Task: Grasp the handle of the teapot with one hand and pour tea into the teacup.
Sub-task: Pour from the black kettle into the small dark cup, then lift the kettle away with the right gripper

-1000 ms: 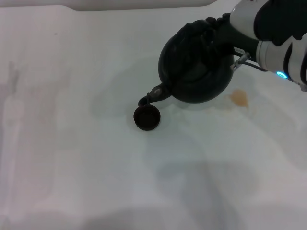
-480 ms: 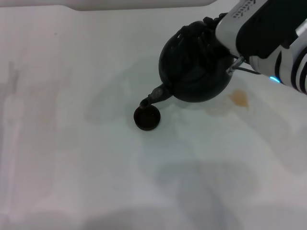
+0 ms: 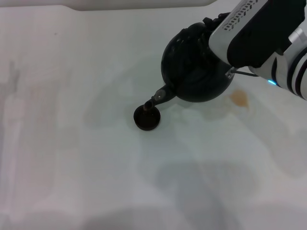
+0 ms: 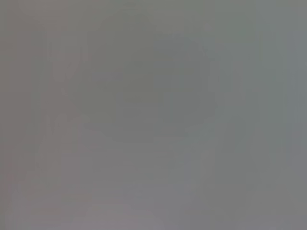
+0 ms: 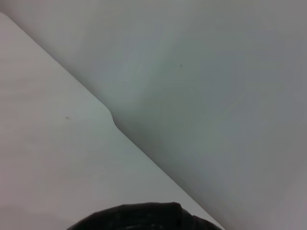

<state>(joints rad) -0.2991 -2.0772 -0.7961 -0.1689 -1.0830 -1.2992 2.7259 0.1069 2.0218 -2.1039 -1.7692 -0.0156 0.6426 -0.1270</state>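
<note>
My right gripper [image 3: 211, 36] sits at the top of the teapot [image 3: 194, 67], where the handle [image 3: 204, 28] arches over the lid, but my own forearm covers the jaws from the head view and my wrist view shows none of them, so I cannot tell how wide they stand, though they are most likely clamped on the handle. What little of the handle shows is a dark ridged bit just beside my wrist. The wrist view gives only a dark curved edge of the pot [image 5: 144, 218] and the pale table [image 5: 72, 158] beyond it.

One teapot, one teacup [image 3: 147, 118], one spout [image 3: 156, 99]. The pot is in the far right part of the table [image 3: 72, 143], tilted, its long axis running from my wrist down toward the near left, with the spout at the low end. The spout's mouth is at the cup's far rim; whether it touches I cannot tell. The cup stands upright on the table, just beside the pot's belly on the near-left side.

One small brownish stain [image 3: 239, 98] lies on the table just to the right of the pot.

My left gripper does not show; its wrist view is plain grey
</note>
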